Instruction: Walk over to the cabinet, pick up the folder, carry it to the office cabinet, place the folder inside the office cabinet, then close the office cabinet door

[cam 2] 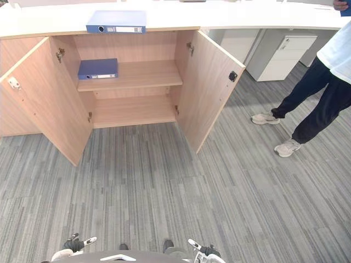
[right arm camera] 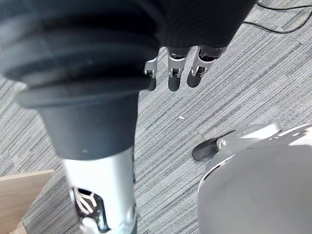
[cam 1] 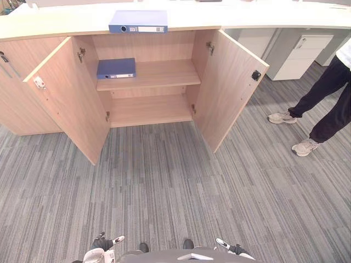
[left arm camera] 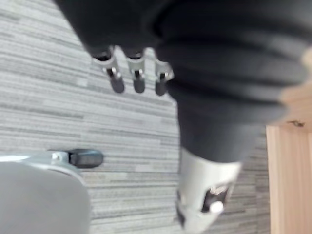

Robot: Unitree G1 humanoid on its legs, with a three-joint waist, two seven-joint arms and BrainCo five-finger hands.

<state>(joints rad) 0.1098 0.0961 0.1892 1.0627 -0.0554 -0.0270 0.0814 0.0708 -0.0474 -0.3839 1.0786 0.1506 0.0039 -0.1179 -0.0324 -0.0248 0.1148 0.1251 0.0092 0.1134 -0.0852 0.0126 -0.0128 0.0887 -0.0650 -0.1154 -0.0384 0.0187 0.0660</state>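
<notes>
Grey carpet (cam 1: 164, 181), folder (cam 1: 138, 21) atop cabinet (cam 1: 49, 26), label (cam 1: 151, 29) unreadable

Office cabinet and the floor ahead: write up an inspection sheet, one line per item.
Surface: grey striped carpet; pale countertop over the cabinet.
Job's things: office cabinet, both doors open; shelf folder, blue, lying flat on the upper shelf; top folder, blue, lying flat on the countertop.
Clutter: nothing seen.
Hands: left hand and right hand both open, holding nothing, hanging over the carpet.
Cables: black cable lying on the carpet.
Surroundings: person standing to the right of the cabinet; white drawer unit beyond the right door.
</notes>
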